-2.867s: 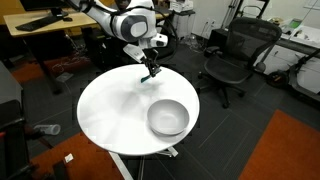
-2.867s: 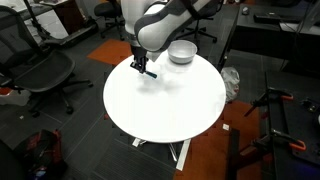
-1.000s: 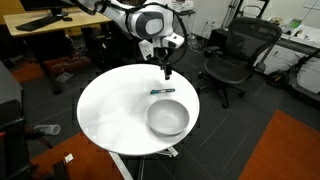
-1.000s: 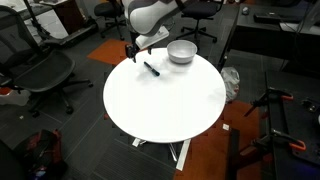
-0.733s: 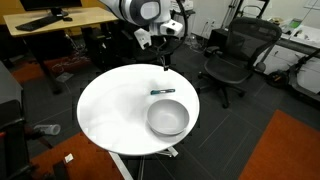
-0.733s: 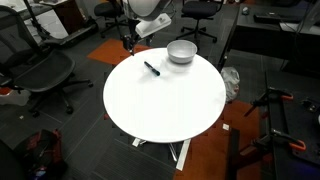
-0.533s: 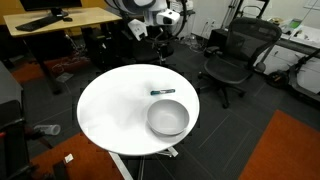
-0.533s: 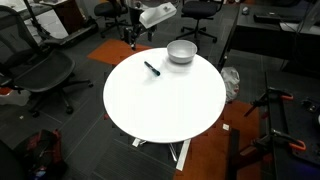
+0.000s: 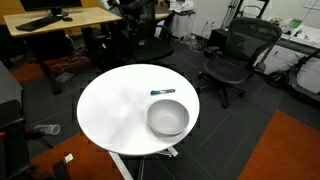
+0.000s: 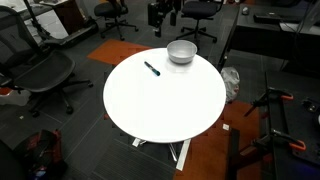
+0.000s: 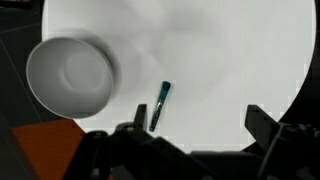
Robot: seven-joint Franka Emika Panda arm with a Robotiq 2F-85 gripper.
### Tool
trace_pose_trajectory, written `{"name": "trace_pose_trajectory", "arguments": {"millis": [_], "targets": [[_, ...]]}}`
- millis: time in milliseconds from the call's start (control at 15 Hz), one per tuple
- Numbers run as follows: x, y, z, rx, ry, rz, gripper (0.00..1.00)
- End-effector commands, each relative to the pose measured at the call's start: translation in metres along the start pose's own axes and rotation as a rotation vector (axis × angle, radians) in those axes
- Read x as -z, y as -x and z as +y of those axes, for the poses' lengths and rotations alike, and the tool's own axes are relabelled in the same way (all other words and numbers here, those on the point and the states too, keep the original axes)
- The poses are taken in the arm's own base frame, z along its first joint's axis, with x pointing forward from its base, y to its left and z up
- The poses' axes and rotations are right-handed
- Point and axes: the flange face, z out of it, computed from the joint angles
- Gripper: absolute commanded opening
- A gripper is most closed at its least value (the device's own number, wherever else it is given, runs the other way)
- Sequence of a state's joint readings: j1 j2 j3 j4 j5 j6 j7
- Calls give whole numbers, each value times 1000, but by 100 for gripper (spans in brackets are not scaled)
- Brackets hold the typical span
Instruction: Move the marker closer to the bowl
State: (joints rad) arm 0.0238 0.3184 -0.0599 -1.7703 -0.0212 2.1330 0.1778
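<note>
The marker [image 9: 162, 91] is a short dark teal stick lying flat on the round white table [image 9: 110, 110], a small gap from the bowl [image 9: 168, 118]. In both exterior views it lies free; the marker [image 10: 152, 69] sits behind the grey-white bowl [image 10: 181, 52] in the first and left of it in the second. From high above, the wrist view shows the bowl [image 11: 70, 76], with the marker [image 11: 160, 104] just to its right. My gripper [image 11: 200, 125] hangs open far above the table, nothing between its fingers. The left fingertip [image 11: 139, 112] overlaps the marker's lower end only in the picture.
Black office chairs [image 9: 232, 55] stand around the table, and another chair [image 10: 45, 70] is beside it. A wooden desk [image 9: 60, 22] is behind. Orange carpet [image 9: 285, 150] lies on the floor by the table.
The arm has risen up and away from the table, leaving the exterior views almost entirely. The marker has gone from my gripper to the table, and the bowl has stayed where it was.
</note>
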Motion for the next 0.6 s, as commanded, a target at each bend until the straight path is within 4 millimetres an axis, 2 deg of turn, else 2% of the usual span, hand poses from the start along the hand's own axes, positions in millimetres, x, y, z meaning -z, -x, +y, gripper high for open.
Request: {"name": "trace_pose_trajectory", "arguments": {"millis": [0,333,400,533], "targets": [[36,70,13,33,9,-39,100],[64,135,24,81,-2,-11,100],[56,101,19,43,-4,-25,100],[63,110,21,45,-7,-16,100]]}}
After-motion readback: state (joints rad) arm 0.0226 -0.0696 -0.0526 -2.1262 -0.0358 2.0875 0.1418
